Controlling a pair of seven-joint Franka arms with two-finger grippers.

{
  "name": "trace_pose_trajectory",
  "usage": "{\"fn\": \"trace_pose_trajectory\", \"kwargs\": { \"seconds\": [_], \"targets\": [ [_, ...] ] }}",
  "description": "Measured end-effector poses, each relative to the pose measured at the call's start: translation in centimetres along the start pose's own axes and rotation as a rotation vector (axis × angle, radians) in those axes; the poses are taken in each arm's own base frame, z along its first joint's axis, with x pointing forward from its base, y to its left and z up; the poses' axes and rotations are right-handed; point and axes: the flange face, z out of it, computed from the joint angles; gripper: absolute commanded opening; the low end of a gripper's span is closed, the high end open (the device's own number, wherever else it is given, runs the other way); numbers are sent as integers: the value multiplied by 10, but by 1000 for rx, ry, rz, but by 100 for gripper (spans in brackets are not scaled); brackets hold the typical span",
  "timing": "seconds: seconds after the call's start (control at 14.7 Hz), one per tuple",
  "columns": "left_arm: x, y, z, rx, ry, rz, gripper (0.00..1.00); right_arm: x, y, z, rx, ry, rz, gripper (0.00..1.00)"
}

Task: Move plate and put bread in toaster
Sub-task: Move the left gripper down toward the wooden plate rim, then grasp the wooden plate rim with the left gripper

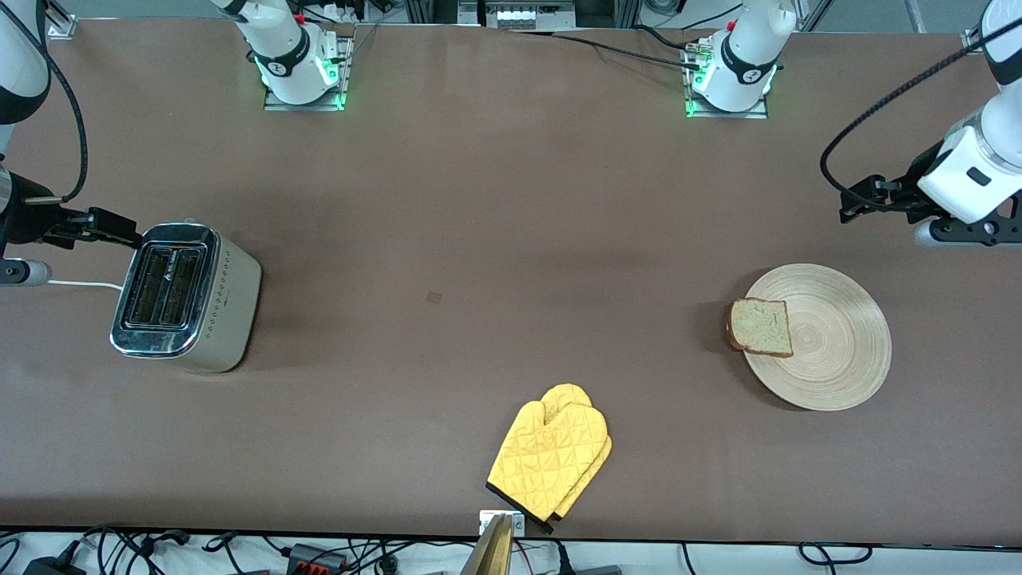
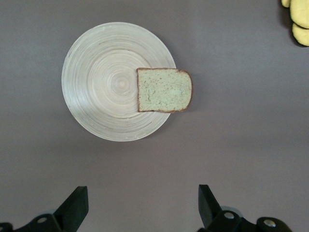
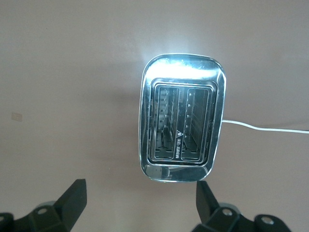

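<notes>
The round light-wood plate [image 1: 838,351] lies toward the left arm's end of the table. The bread [image 1: 760,327], one pale slice with a dark crust, rests flat on the plate's rim and overhangs it toward the right arm's end. The chrome-topped toaster [image 1: 180,295] stands toward the right arm's end with both slots empty. My left gripper [image 1: 856,204] hangs open over bare table beside the plate [image 2: 101,82] and the bread [image 2: 163,90], with nothing between its fingers [image 2: 77,205]. My right gripper [image 3: 140,203] hangs open over the table next to the toaster [image 3: 181,123], holding nothing.
A yellow oven mitt [image 1: 551,459] lies near the table's front edge, about midway between the toaster and the plate. The toaster's white cord [image 1: 84,283] trails off toward the right arm's end of the table.
</notes>
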Motion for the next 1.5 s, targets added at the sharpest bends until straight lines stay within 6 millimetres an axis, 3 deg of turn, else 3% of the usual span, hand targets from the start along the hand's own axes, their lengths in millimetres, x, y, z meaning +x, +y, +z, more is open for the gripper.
{"fn": "trace_pose_trajectory", "kwargs": {
  "seconds": [0.14, 0.34, 0.55, 0.75, 0.95, 1.36, 1.5],
  "targets": [
    [13, -30, 16, -4, -27, -51, 100, 0, 0, 0, 0, 0, 0, 100],
    [37, -101, 48, -22, -69, -91, 100, 0, 0, 0, 0, 0, 1, 100],
    [52, -169, 92, -114, -108, -69, 100, 0, 1, 0, 0, -1, 1, 100],
    [58, -220, 141, -285, -112, -67, 100, 0, 1, 0, 0, -1, 1, 100],
    [62, -272, 195, -432, -9, 11, 100, 0, 1, 0, 0, -1, 1, 100],
    [73, -296, 295, -574, 55, 52, 99, 0, 1, 0, 0, -1, 1, 100],
    [75, -305, 332, -641, 103, 76, 92, 0, 1, 0, 0, -1, 1, 100]
  ]
}}
